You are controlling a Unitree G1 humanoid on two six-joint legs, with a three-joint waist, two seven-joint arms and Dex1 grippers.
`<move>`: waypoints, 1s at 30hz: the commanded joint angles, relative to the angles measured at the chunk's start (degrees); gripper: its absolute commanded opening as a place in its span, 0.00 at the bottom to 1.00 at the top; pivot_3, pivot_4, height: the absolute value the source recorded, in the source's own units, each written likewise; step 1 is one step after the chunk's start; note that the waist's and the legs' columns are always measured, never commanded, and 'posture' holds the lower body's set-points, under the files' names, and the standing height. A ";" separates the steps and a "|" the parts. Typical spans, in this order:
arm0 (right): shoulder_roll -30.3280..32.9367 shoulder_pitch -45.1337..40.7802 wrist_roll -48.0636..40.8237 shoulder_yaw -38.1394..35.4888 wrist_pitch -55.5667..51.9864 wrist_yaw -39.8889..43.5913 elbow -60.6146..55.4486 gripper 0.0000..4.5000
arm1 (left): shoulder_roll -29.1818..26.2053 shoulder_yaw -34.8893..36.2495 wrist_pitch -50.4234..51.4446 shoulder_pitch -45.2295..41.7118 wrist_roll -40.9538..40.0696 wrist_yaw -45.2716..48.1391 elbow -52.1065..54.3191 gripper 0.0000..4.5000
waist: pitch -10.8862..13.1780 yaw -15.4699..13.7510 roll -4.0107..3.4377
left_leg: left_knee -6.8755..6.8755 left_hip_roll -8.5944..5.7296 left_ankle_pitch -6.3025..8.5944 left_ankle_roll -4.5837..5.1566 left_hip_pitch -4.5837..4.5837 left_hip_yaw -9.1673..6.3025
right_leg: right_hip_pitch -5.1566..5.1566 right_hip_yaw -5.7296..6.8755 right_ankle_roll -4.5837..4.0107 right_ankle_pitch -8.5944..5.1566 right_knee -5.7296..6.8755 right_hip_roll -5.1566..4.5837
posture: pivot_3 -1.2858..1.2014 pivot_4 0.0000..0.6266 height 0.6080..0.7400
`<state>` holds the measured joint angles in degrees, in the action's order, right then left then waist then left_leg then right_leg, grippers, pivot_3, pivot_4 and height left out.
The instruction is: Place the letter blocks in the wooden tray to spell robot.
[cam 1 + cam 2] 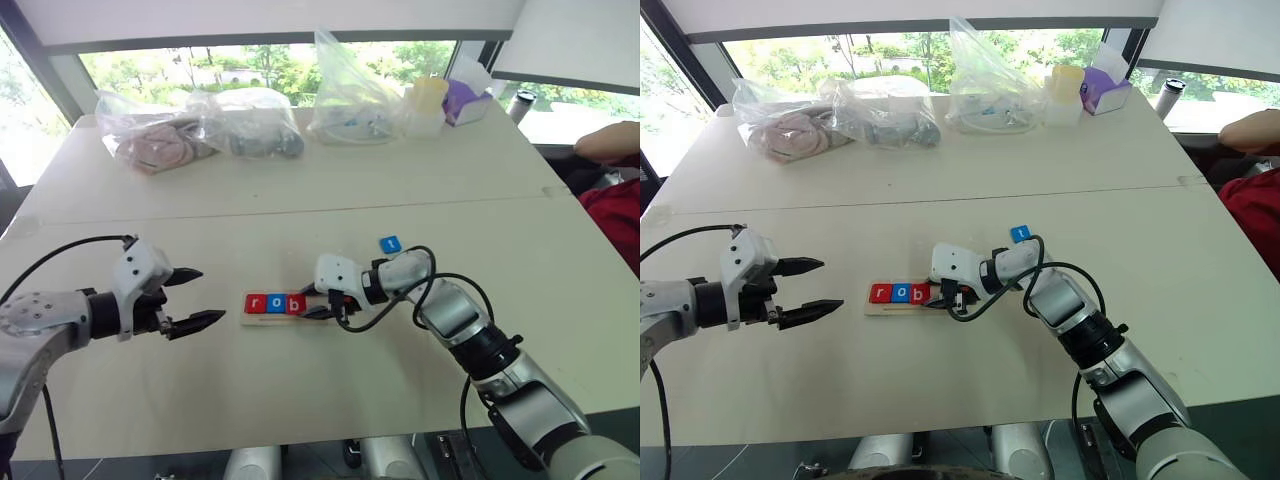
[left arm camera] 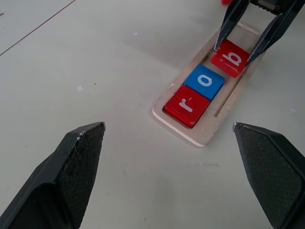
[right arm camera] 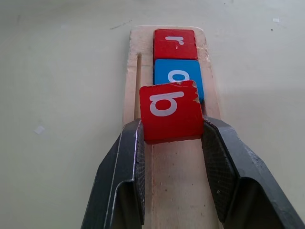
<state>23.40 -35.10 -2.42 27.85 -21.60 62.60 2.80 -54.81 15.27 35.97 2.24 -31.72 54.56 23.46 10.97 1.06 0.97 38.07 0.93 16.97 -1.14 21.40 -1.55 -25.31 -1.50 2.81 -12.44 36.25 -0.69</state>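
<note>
Windows run behind the pale desk (image 1: 300, 400), with plastic bags (image 1: 200, 135) along its far edge. From the head views, the wooden tray (image 1: 262, 319) lies mid-desk holding r (image 1: 255, 303), o (image 1: 275, 303) and b (image 1: 295, 304); a blue t block (image 1: 390, 244) sits behind it. Left gripper (image 1: 195, 296) hovers beside the tray, fingers spread and empty. Left wrist view: r, o seated. Right wrist view: right gripper (image 3: 170, 131) has its fingers against both sides of the tilted b.

Bare table (image 1: 300, 400) surrounds the wooden tray (image 2: 209, 131); bags (image 1: 200, 130) stand well apart.
</note>
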 commanded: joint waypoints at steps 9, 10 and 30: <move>-2.17 -1.78 0.69 -1.63 1.38 -2.81 0.73 0.99 | 0.40 -0.63 -1.06 -1.28 1.03 -0.88 0.23 1.00 | 0.00 0.05 0.00 | 0.00 0.00 0.00 0.00 0.00 0.00 | 0.00 0.00 0.00 0.01 0.02 0.00 | 0.52 0.24 1.00; -2.06 -1.77 0.74 -1.70 1.42 -2.82 0.72 0.99 | 0.44 -0.71 -1.10 -1.29 1.12 -0.92 0.25 1.00 | 0.00 0.05 0.00 | 0.00 0.00 0.00 0.00 0.00 -0.01 | 0.00 0.00 0.00 0.01 0.02 0.00 | 0.52 0.24 1.00; 1.78 -2.09 2.05 -5.63 5.61 -4.49 2.40 0.99 | 1.61 -1.75 -1.19 -2.46 1.92 -1.33 -0.04 1.00 | 0.00 0.06 0.00 | 0.00 0.00 0.00 0.00 -0.01 -0.01 | 0.01 0.00 0.03 0.03 0.02 0.03 | 0.52 0.24 1.00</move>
<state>25.67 -36.02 -0.51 23.09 -17.15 58.57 5.72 -53.36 13.03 35.58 0.19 -29.95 53.39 23.08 10.97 1.12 0.98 38.07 0.93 16.97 -1.14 21.39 -1.55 -25.30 -1.50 2.84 -12.41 36.27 -0.66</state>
